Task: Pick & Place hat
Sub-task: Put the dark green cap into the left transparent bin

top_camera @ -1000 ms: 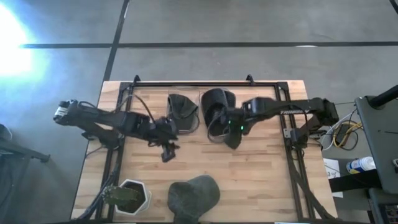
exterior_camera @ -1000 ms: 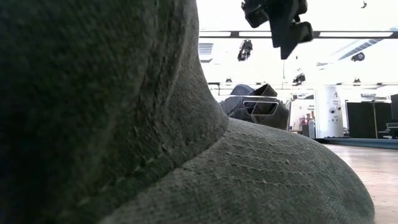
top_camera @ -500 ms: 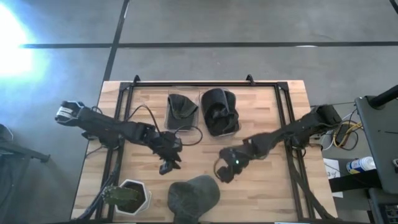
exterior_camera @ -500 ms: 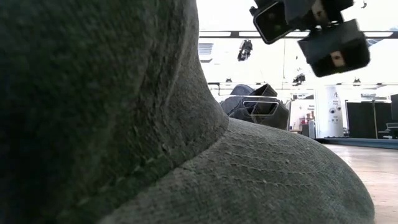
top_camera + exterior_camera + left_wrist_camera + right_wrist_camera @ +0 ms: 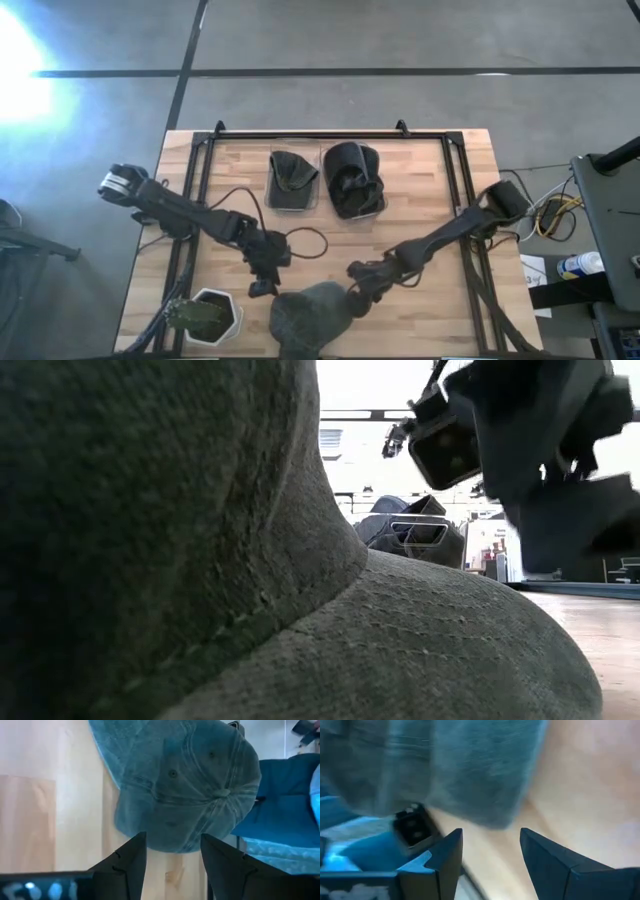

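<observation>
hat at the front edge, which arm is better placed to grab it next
Probably the right. In the high view the right claw is open at the edge of the hat, while the left claw, also open, sits slightly short of it.

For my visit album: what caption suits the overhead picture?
Two robot arms lower their open claws, left claw and right claw, beside a grey hat at the table's near edge.
</observation>
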`<state>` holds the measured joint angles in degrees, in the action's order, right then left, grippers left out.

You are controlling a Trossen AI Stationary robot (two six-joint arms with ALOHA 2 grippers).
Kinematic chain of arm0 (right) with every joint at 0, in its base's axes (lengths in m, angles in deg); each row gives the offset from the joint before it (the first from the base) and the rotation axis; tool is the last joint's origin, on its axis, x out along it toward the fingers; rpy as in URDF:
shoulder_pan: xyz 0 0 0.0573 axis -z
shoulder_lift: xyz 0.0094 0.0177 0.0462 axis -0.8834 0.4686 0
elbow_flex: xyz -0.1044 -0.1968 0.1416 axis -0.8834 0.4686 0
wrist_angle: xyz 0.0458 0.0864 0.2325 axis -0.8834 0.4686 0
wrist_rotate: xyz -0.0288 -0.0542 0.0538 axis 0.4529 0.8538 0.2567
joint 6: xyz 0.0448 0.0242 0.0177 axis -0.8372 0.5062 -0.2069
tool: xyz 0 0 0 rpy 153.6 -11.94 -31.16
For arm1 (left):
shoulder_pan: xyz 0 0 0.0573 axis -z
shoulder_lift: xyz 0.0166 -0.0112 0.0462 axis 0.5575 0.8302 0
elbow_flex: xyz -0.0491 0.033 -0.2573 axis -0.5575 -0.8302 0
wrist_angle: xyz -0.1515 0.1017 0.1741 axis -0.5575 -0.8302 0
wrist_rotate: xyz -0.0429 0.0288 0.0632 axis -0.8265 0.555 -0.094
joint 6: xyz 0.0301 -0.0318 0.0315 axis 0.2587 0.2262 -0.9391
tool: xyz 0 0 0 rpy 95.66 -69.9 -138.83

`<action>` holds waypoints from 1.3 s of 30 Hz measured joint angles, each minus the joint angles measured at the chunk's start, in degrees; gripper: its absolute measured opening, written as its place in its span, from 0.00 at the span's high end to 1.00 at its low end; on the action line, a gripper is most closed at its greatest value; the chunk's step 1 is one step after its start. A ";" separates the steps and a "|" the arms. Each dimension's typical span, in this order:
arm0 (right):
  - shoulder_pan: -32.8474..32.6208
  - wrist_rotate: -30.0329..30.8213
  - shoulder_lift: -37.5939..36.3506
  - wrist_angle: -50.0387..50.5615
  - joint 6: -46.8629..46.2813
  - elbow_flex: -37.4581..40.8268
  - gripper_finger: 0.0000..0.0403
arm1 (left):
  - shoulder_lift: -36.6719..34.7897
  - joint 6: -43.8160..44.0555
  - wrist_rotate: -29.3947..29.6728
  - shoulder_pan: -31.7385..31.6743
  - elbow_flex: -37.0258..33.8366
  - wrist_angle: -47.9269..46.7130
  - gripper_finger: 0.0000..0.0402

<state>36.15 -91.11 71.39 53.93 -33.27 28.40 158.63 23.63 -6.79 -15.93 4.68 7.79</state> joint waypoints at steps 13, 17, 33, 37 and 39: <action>0.59 4.52 4.68 -2.32 3.86 -1.30 0.52 | 4.32 7.04 -3.27 3.28 0.00 8.51 0.55; 1.29 4.45 5.94 -9.30 4.78 -1.31 0.52 | 6.76 6.78 -3.25 3.32 0.00 12.58 0.55; 5.54 2.30 12.20 -22.26 12.02 -2.34 0.64 | 14.75 7.31 3.54 3.04 -0.02 16.40 0.55; 6.61 2.07 12.57 -24.15 13.93 -2.29 0.71 | 16.01 8.31 4.65 3.01 0.30 17.34 0.55; 7.33 1.14 12.59 -24.31 14.97 -2.21 0.77 | 16.44 8.33 5.74 2.89 0.93 17.00 0.55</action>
<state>43.48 -89.98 83.99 29.62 -18.30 26.19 175.07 31.96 -1.05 -13.04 5.61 24.79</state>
